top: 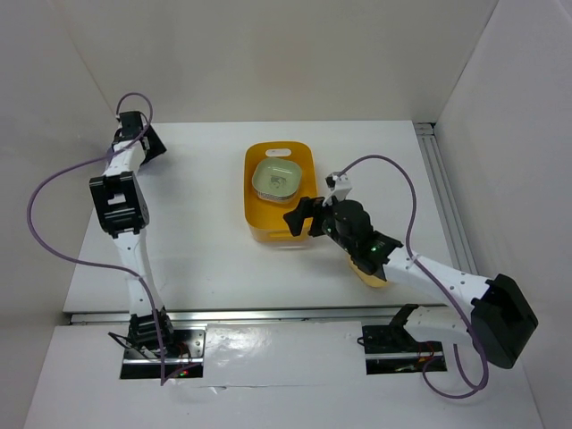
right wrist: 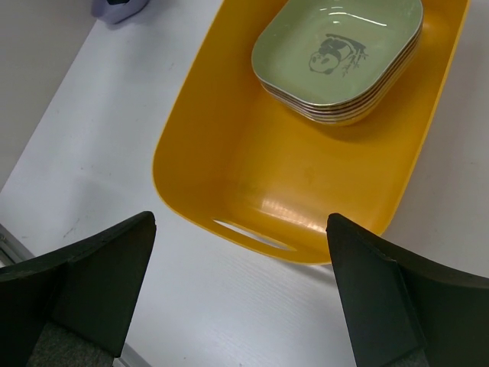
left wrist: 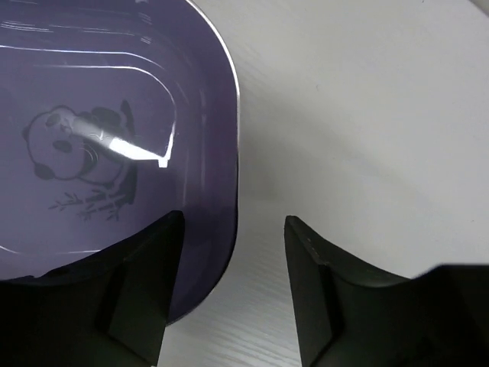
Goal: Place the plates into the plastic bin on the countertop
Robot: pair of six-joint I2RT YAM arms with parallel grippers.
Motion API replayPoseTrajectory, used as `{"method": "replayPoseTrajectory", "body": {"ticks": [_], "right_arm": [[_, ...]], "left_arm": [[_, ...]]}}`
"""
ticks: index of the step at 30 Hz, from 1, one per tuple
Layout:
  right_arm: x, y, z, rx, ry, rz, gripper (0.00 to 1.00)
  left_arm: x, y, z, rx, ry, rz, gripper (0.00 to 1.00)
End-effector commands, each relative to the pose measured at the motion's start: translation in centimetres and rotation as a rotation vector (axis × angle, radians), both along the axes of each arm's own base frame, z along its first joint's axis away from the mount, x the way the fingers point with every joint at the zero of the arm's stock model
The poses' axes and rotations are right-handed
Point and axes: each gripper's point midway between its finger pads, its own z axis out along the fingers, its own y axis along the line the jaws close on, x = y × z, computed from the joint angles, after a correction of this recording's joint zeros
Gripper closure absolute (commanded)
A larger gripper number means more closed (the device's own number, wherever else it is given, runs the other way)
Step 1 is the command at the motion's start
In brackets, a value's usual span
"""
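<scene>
The left gripper [left wrist: 234, 222] stands open at a middling width, astride the near rim of a lilac plate [left wrist: 114, 92]. One finger [left wrist: 145, 290] hangs over the plate's hollow and the other [left wrist: 321, 298] over bare countertop [left wrist: 367, 115] just outside the rim, so the rim runs between the jaws; whether either finger touches the plate cannot be told. A panda motif [left wrist: 84, 164] lies ahead of the inner finger, in the plate's middle. From above, this gripper is well apart from the plastic bin [right wrist: 229, 153], which lies off to its right.

The right gripper [right wrist: 241, 222] is spread wide and holds nothing. Just below and ahead of it is the bin's near short end, with the slot handle [right wrist: 252, 235] showing between the two fingertips. Further ahead, at the bin's far end, a stack of plates [right wrist: 344, 111] rests on the bin's floor, topped by a green plate [right wrist: 290, 53] that also bears a panda print; the number of plates beneath it cannot be told. Behind this gripper, under its forearm, a yellowish thing [top: 374, 275] shows on the countertop; it is mostly hidden, and what it is cannot be told.
</scene>
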Motion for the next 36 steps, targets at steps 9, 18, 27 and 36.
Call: {"method": "replayPoseTrajectory", "body": {"ticks": [9, 18, 27, 36], "right_arm": [[-0.6, -1.8, 6.2, 0.064, -0.119, -0.073, 0.0], [-2.0, -9.6, 11.5, -0.03, -0.141, -0.332, 0.0], [-5.6, -14.2, 13.6, 0.068, -0.167, -0.402, 0.0], [-7.0, -16.4, 14.7, 0.085, -0.177, -0.442, 0.0]], "left_arm": [[-1.7, -1.0, 1.5, -0.099, 0.007, 0.05, 1.0], [-5.9, -10.4, 17.7, -0.118, -0.111, 0.005, 1.0], [-13.7, -31.6, 24.3, 0.019, -0.189, -0.389, 1.0], [-18.4, -45.2, 20.2, 0.203, -0.145, -0.722, 1.0]]}}
